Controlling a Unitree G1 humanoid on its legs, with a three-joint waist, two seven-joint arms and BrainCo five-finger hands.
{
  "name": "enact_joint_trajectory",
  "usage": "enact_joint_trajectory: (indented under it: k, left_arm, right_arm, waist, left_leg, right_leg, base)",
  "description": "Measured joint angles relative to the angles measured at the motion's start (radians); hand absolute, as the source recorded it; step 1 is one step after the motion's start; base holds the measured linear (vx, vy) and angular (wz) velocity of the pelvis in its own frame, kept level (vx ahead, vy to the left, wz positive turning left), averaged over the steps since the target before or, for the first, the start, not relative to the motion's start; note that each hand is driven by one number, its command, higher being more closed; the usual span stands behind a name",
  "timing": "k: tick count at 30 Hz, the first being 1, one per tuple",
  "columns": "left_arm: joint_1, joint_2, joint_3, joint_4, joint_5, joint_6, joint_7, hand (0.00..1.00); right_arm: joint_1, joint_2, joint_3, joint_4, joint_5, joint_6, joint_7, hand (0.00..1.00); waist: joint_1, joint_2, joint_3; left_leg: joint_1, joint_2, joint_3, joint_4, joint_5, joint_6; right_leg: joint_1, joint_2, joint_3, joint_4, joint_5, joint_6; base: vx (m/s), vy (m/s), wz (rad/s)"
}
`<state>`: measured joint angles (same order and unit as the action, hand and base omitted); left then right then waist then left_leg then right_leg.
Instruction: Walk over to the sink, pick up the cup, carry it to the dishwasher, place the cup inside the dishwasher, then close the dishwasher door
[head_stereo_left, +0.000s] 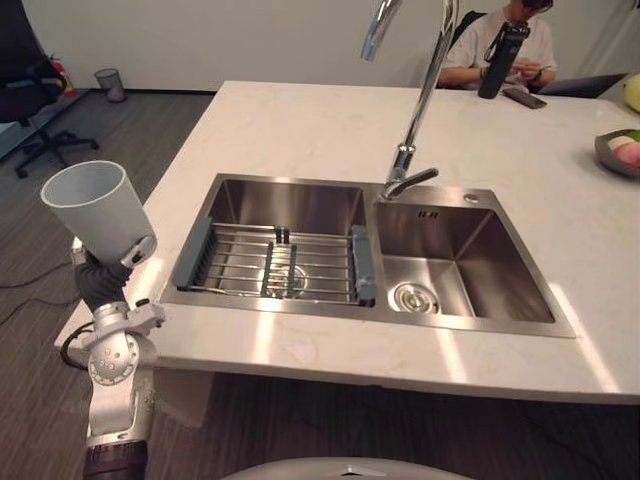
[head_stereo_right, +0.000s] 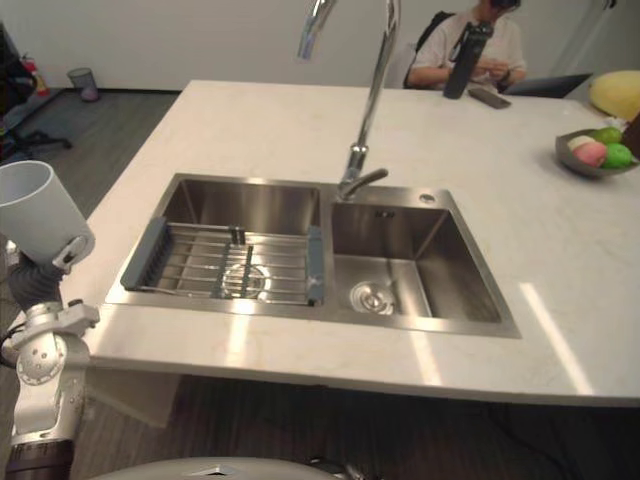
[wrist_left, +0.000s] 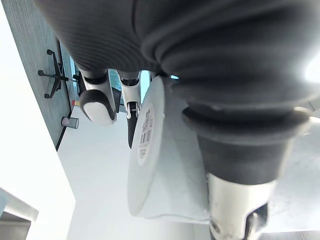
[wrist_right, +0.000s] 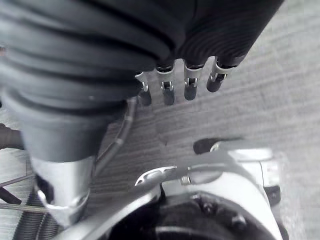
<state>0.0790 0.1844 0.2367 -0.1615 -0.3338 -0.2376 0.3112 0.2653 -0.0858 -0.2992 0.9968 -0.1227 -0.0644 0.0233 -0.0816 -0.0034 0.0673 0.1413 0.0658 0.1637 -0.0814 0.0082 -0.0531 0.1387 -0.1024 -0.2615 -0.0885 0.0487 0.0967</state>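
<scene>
pickup looks done: left hand curls round the white cup, raised left of the sink; carrying, loading and closing are left. right hand hangs relaxed.

Dark plank floor, white wall, black office chair.

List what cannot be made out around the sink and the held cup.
Faucet: top of the arch cut off by the eye views' upper edge.
Person: head cut off by that edge.
Fruit bowl: cut by the left eye view's right edge.
Left hand: mostly hidden behind the cup, eye views.
</scene>
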Motion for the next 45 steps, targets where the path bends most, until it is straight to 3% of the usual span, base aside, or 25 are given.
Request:
enact_joint_trajectory:
  k: [2,5,10,15,18,24,27,32,35,37,38,39,40,41,42,43,44,45]
  left_arm:
    - [0.020,-0.021,0.003,-0.057,-0.019,-0.015,0.017,1.00]
    - [0.030,-0.050,0.007,-0.101,-0.019,-0.033,0.018,1.00]
    - [0.033,-0.093,0.005,-0.106,-0.028,-0.047,0.016,1.00]
    - [0.035,-0.088,0.002,-0.101,-0.036,-0.059,0.014,1.00]
    - [0.036,-0.090,-0.002,-0.105,-0.037,-0.072,0.017,1.00]
    - [0.030,-0.110,-0.120,-0.103,-0.034,-0.080,0.002,1.00]
    - [0.030,-0.109,-0.138,-0.102,-0.033,-0.091,-0.012,1.00]
    - [0.034,-0.109,-0.180,-0.104,0.024,-0.092,-0.016,1.00]
    - [0.058,-0.111,-0.202,-0.123,0.043,-0.085,-0.013,1.00]
    - [0.089,-0.114,-0.192,-0.186,0.043,-0.082,-0.003,1.00]
    - [0.104,-0.117,-0.191,-0.210,0.043,-0.082,0.005,1.00]
    - [0.130,-0.122,-0.175,-0.228,0.043,-0.083,0.011,1.00]
    - [0.135,-0.123,-0.166,-0.229,0.043,-0.083,0.011,1.00]
    - [0.136,-0.125,-0.157,-0.231,0.043,-0.082,0.010,1.00]
    - [0.145,-0.128,-0.155,-0.248,0.040,-0.083,0.005,1.00]
    - [0.144,-0.125,-0.151,-0.254,0.039,-0.085,-0.001,1.00]
    - [0.144,-0.127,-0.142,-0.259,0.031,-0.095,-0.028,1.00]
    - [0.146,-0.129,-0.140,-0.261,0.028,-0.101,-0.045,1.00]
  right_arm:
    - [-0.003,0.000,0.001,0.001,-0.034,0.005,-0.072,0.00]
    - [-0.005,0.000,0.002,0.000,-0.034,0.016,-0.098,0.00]
    - [-0.005,0.000,0.006,0.000,-0.041,0.019,-0.099,0.00]
    - [-0.033,0.000,0.064,-0.007,-0.039,0.019,-0.093,0.00]
    - [-0.032,0.000,0.062,-0.007,-0.037,0.008,-0.088,0.00]
    - [0.046,-0.002,0.039,-0.006,0.077,-0.024,-0.017,0.00]
    - [0.067,0.000,0.007,0.002,0.137,-0.057,0.033,0.00]
    - [0.054,0.004,-0.027,0.032,0.211,-0.111,0.093,0.00]
    - [-0.001,-0.010,-0.037,0.085,0.198,-0.115,0.099,0.00]
    - [-0.032,-0.026,-0.035,0.090,0.196,-0.116,0.102,0.00]
    - [-0.051,-0.036,-0.034,0.093,0.196,-0.117,0.102,0.00]
    - [-0.083,-0.051,-0.035,0.116,0.195,-0.129,0.102,0.00]
    - [-0.101,-0.055,-0.040,0.126,0.194,-0.130,0.101,0.00]
    - [-0.120,-0.057,-0.068,0.161,0.193,-0.129,0.101,0.00]
    - [-0.145,-0.068,-0.106,0.181,0.195,-0.125,0.097,0.00]
    - [-0.148,-0.074,-0.109,0.180,0.196,-0.126,0.097,0.00]
    - [-0.152,-0.089,-0.107,0.168,0.207,-0.124,0.098,0.00]
    - [-0.151,-0.094,-0.108,0.158,0.217,-0.125,0.099,0.00]
  waist:
    - [0.018,-0.001,-0.002]
    - [0.027,-0.003,-0.011]
    - [0.027,-0.003,-0.017]
    - [0.027,-0.015,-0.024]
    - [0.031,-0.014,-0.025]
    - [-0.026,-0.015,-0.032]
    - [-0.029,-0.006,-0.032]
    - [-0.002,0.004,-0.032]
    - [0.035,0.013,-0.008]
    - [0.081,0.020,0.055]
    - [0.104,0.032,0.077]
    - [0.128,0.056,0.097]
    - [0.130,0.058,0.100]
    - [0.132,0.049,0.107]
    - [0.155,0.052,0.111]
    - [0.161,0.049,0.111]
    - [0.161,0.048,0.109]
    - [0.157,0.050,0.108]
  left_leg:
    - [-0.004,-0.002,-0.001,-0.002,-0.002,-0.004]
    - [-0.021,-0.001,-0.003,-0.002,-0.003,-0.008]
    - [-0.020,-0.001,-0.003,-0.002,-0.001,-0.005]
    - [-0.009,-0.002,-0.018,-0.004,0.010,0.001]
    - [-0.004,0.010,0.030,0.002,-0.004,-0.014]
    - [-0.014,0.017,0.019,0.003,-0.001,-0.010]
    - [-0.015,0.013,-0.006,0.003,-0.001,-0.010]
    - [-0.031,-0.007,-0.093,0.003,0.015,-0.001]
    - [-0.098,-0.024,-0.207,0.062,0.023,0.001]
    - [-0.158,-0.040,-0.300,0.133,0.027,-0.006]
    - [-0.167,-0.043,-0.327,0.133,0.039,-0.016]
    - [-0.197,-0.051,-0.353,0.127,0.085,-0.049]
    - [-0.217,-0.064,-0.352,0.110,0.131,-0.086]
    - [-0.241,-0.071,-0.259,0.075,0.174,-0.103]
    - [-0.292,-0.066,-0.047,0.299,0.032,0.099]
    - [-0.303,-0.057,0.047,0.412,-0.030,0.155]
    - [-0.281,-0.017,0.185,0.578,-0.114,0.181]
    - [-0.242,0.028,0.253,0.662,-0.159,0.167]
  right_leg:
    - [-0.002,-0.001,-0.001,0.000,0.000,0.000]
    - [-0.005,-0.001,-0.003,0.000,0.000,-0.001]
    - [-0.005,-0.001,-0.003,0.002,0.000,-0.001]
    - [0.003,-0.001,-0.022,0.000,-0.001,-0.001]
    - [-0.024,0.011,0.041,0.000,0.004,-0.007]
    - [-0.034,0.021,0.032,0.000,0.002,-0.013]
    - [-0.022,0.020,0.004,0.000,-0.007,-0.013]
    - [0.029,0.006,-0.070,0.009,-0.027,-0.008]
    - [0.021,-0.017,-0.179,0.100,-0.084,-0.007]
    - [0.016,-0.032,-0.250,0.172,-0.126,-0.016]
    - [0.013,-0.032,-0.282,0.192,-0.145,-0.019]
    - [0.002,-0.026,-0.308,0.223,-0.167,-0.037]
    - [-0.008,-0.025,-0.310,0.232,-0.178,-0.043]
    - [-0.021,-0.056,-0.380,0.229,-0.177,-0.058]
    - [-0.027,-0.094,-0.452,0.252,-0.176,-0.058]
    - [-0.026,-0.116,-0.486,0.259,-0.175,-0.056]
    - [-0.014,-0.152,-0.544,0.267,-0.166,-0.054]
    - [0.001,-0.171,-0.591,0.268,-0.159,-0.049]
  base:
    - [-0.03,0.005,0.07]
    - [-0.01,-0.003,0.02]
    - [0.00,0.000,0.00]
    - [0.00,0.000,0.00]
    - [0.00,0.004,-0.43]
    - [0.02,-0.017,-0.06]
    - [0.02,-0.013,0.25]
    - [0.00,-0.009,0.58]
    - [-0.06,-0.022,1.21]
    - [-0.11,-0.034,1.29]
    - [-0.16,-0.064,1.34]
    - [-0.19,-0.074,1.33]
    - [-0.26,-0.053,1.93]
    - [-0.26,0.032,2.05]
    - [-0.24,0.055,1.97]
    - [-0.18,0.047,1.66]
    - [-0.18,0.000,1.48]
    - [-0.19,0.006,1.67]
